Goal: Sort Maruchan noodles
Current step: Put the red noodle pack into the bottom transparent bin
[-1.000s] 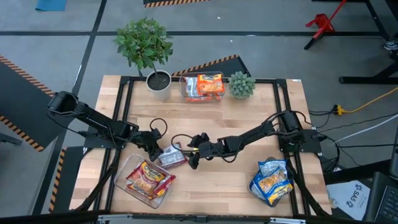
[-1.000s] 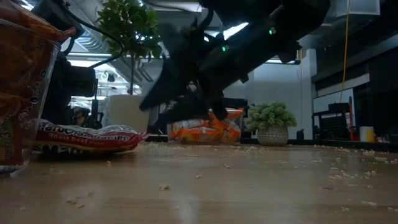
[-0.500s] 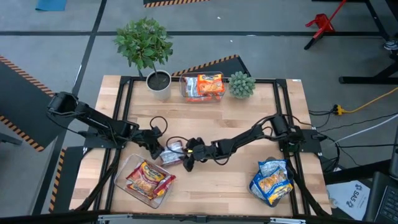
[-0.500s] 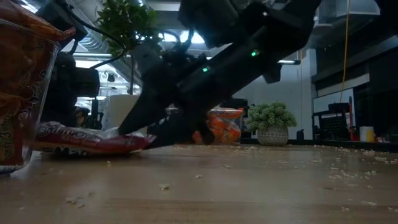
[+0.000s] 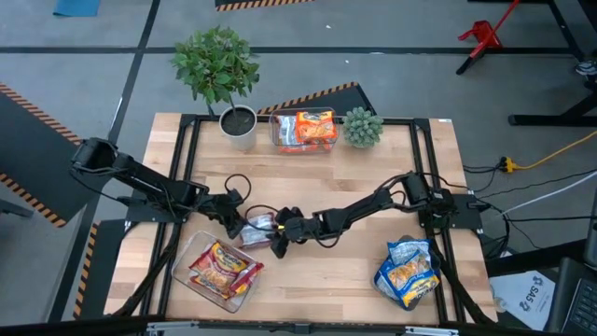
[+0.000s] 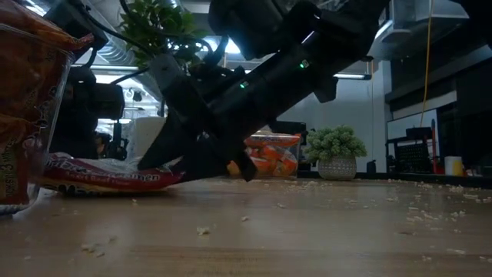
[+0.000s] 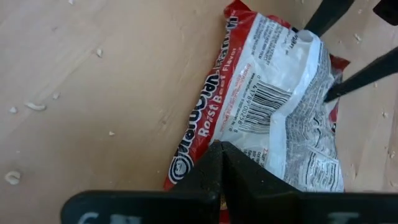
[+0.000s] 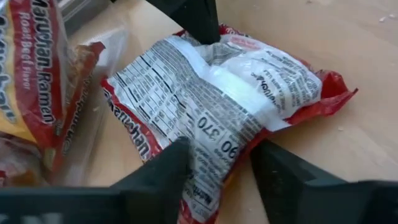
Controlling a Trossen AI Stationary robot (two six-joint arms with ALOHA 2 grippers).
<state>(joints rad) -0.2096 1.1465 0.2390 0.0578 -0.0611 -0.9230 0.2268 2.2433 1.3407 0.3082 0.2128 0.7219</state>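
Note:
One red Maruchan packet [image 5: 256, 228] lies printed back up on the table's middle, between both grippers. My left gripper [image 5: 235, 219] is at its left end, shut on it [image 7: 221, 149]. My right gripper [image 5: 278, 241] is at its right end, open, one finger on either side of that end [image 8: 217, 165]. In the low view the right gripper [image 6: 192, 158] points down at the packet [image 6: 108, 175]. More red packets fill a clear tub [image 5: 177, 266], orange ones a far tub [image 5: 276, 135], and blue ones lie heaped [image 5: 408, 271]. My left gripper pinches the packet's red edge [image 7: 193, 158], beside the round logo, between its two shut fingers. It comes slanting down from the table's left. The packet rests on the table, crumpled. I cannot tell whether my right gripper's open fingers [image 8: 163, 174] touch the packet.
A potted plant [image 5: 219, 70] in a white pot and a small succulent [image 5: 362, 126] flank the far tub. The red-packet tub stands just near-left of the grippers, close in the low view [image 6: 23, 115]. Crumbs litter the wood. Bare table lies between the grippers and the blue heap.
My right gripper has moved toward the table's left and down, up to the packet's right end, so that its open fingers now stand around that end. The packet's right end has shifted a little. My left gripper has kept its hold.

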